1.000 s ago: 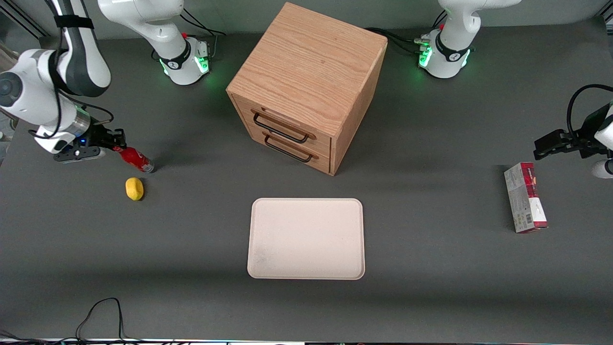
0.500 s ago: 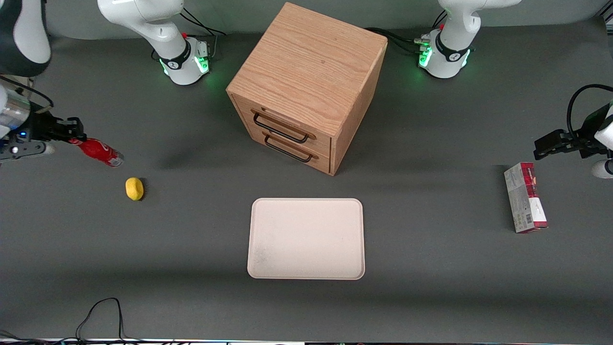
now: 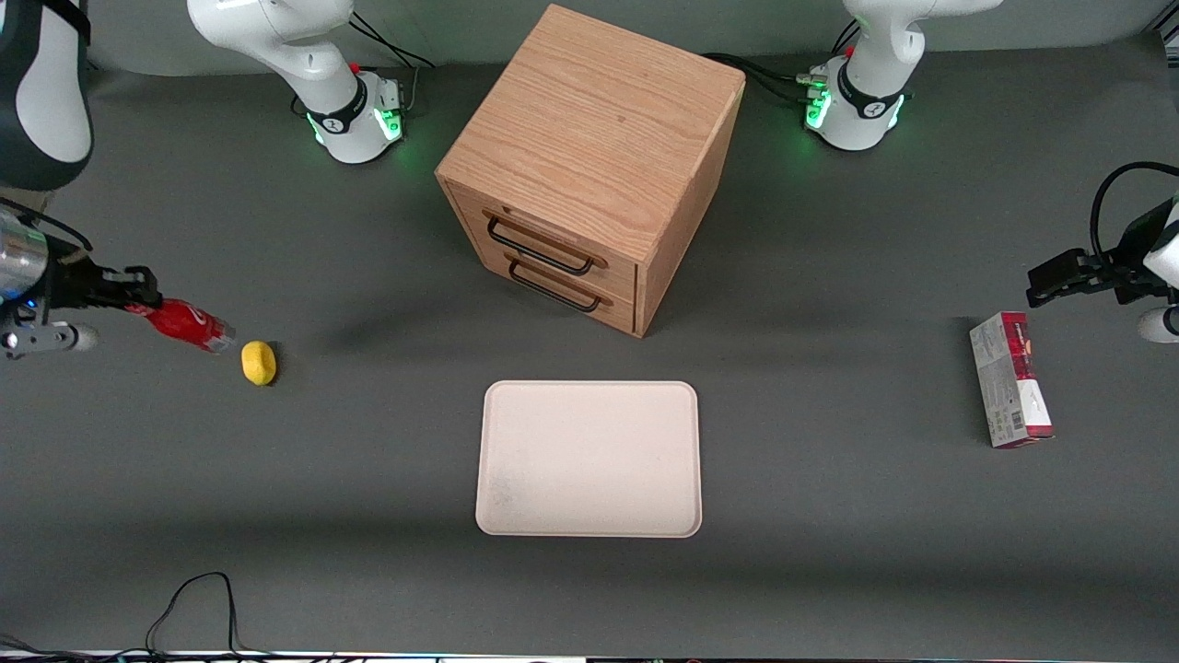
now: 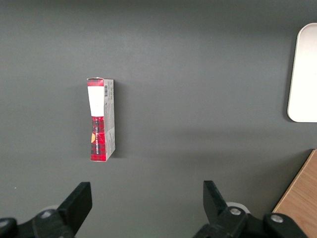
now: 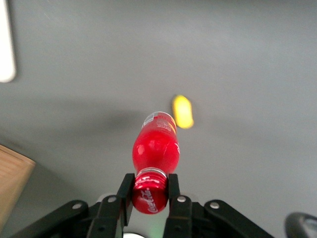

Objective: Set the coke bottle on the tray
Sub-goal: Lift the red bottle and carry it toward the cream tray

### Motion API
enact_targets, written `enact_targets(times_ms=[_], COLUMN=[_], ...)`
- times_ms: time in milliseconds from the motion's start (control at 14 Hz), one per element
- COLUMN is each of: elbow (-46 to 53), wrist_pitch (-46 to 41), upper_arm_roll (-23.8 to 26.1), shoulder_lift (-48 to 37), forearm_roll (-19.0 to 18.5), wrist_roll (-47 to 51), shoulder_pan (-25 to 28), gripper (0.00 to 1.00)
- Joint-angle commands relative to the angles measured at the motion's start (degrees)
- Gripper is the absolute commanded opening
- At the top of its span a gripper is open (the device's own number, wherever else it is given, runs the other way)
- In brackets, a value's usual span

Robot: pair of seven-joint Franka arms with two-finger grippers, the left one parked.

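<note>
coke bottle is hanging tilted above the table near the lemon, well apart from the tray, and your gripper is pinching just the cap, so you're probably carrying something light but swingy and slick

**Desk:** What is cut off or hidden at the working arm's end?

**Photographer:** In the front view the frame edge crops the right arm above its gripper; the fingers cover the coke bottle's cap. In the wrist view the lemon is a yellow blur, and the tray is cropped to a pale sliver.

**Desk:** And the parked arm's camera?

**Photographer:** The cabinet shows only a corner; the carton's print is too small to read.
</note>
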Motion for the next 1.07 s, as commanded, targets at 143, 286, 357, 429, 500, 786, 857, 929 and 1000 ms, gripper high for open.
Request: enact_targets(times_ms=[143,286,357,429,500,786,857,929,1000], elbow=[26.8,33.9,36.1,36.5,36.6,36.9,37.2,37.3,37.3], wrist_pitch=[-7.2,-5.8,-3.1,0.9,5.4,17.8,19.2,19.8,20.0], upper_arm_roll=[1.3,6.1,8.2,10.3,12.4,14.3,14.3,14.3,14.2], shoulder_lift=[20.5,26.4,28.6,30.4,32.0,38.3,39.4,40.5,41.1], forearm_roll=[7.5,8.6,8.6,8.6,8.5,8.2,8.0,7.3,6.2], wrist_roll=[17.7,24.7,28.0,30.7,32.5,34.8,35.9,36.1,36.7], shoulder_pan=[5.0,4.9,4.9,4.9,4.9,7.2,7.6,8.6,9.5], gripper=[0.00,0.00,0.00,0.00,0.00,0.00,0.00,0.00,0.00])
